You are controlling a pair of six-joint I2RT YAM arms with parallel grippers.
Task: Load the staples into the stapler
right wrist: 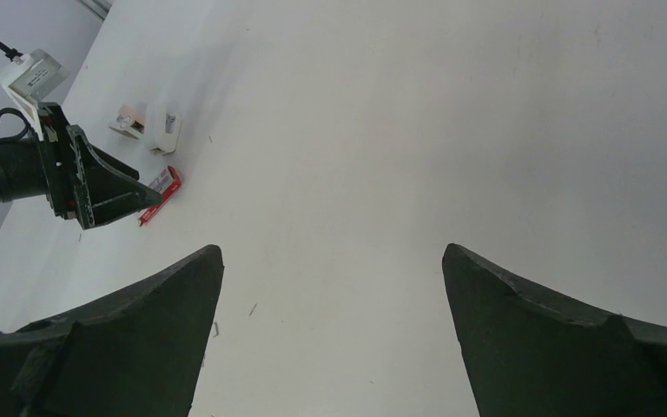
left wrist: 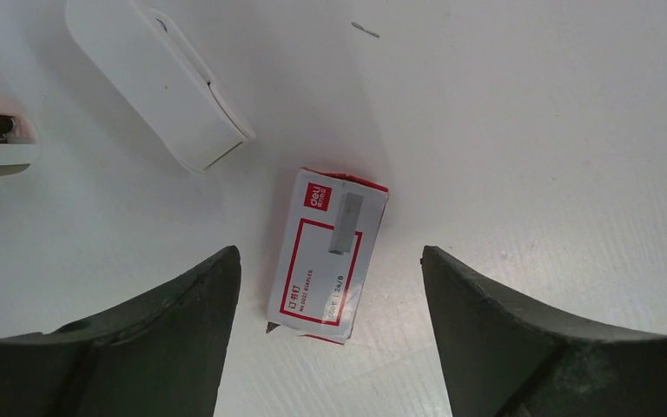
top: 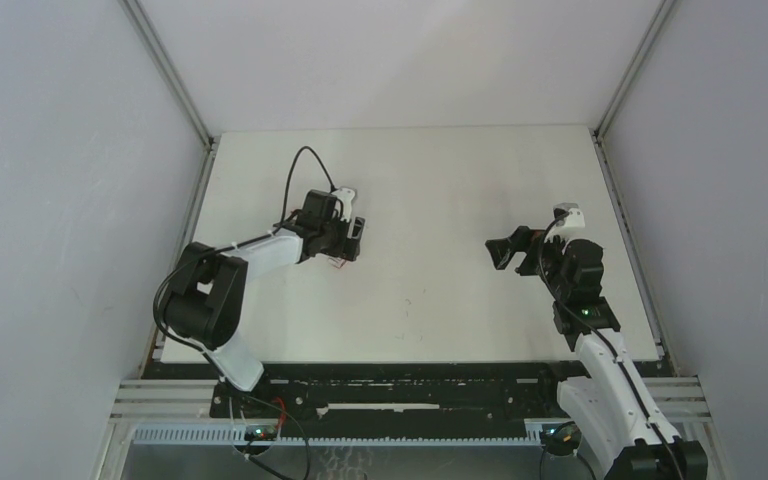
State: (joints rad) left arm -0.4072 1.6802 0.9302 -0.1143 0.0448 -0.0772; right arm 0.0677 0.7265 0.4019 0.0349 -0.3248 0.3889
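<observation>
Left wrist view: the left gripper (left wrist: 327,254) hangs with its jaws spread and empty. The red-and-white staple box (left wrist: 330,261) lies flat on the white table (left wrist: 530,130) below and between them (closed, as far as I can see). Just beyond lies the white stapler (left wrist: 161,82), apart from the box, then a loose staple (left wrist: 365,30). Across the table, the right gripper (right wrist: 332,252) stands wide open, holding nothing.

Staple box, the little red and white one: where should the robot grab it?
Probably by its two long edges, from straight above. The box lies flat on the table, so only its thin sides can be pinched. The left end effector hangs open over it, a finger off each long edge. Grip near the middle, clear of the stapler by its far corner.
</observation>
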